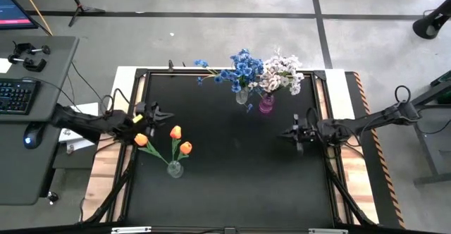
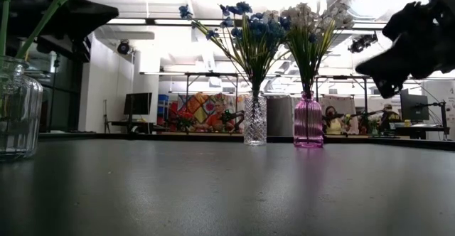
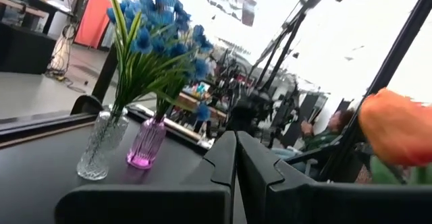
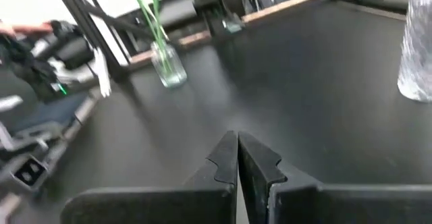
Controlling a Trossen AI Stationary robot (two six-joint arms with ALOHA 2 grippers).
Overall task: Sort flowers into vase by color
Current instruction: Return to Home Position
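Note:
Three orange tulips (image 1: 175, 131) stand in a clear glass vase (image 1: 175, 169) at the table's near left; the vase also shows in the low view (image 2: 18, 115). Blue sprays (image 1: 239, 66) stand in a clear cut-glass vase (image 2: 254, 119) at the far middle. White sprays (image 1: 282, 72) stand in a pink vase (image 2: 308, 119) just to its right. My left gripper (image 1: 163, 113) is shut and empty, above the table's left side, just beyond the tulips; one tulip (image 3: 398, 126) shows beside it. My right gripper (image 1: 285, 134) is shut and empty at the right, raised above the table (image 2: 387, 69).
The black table top (image 1: 232, 163) lies open between the three vases. A raised dark frame (image 1: 232, 72) runs along the table's edges. A desk with a keyboard and mouse (image 1: 17, 96) stands left of the table. People sit in the room behind.

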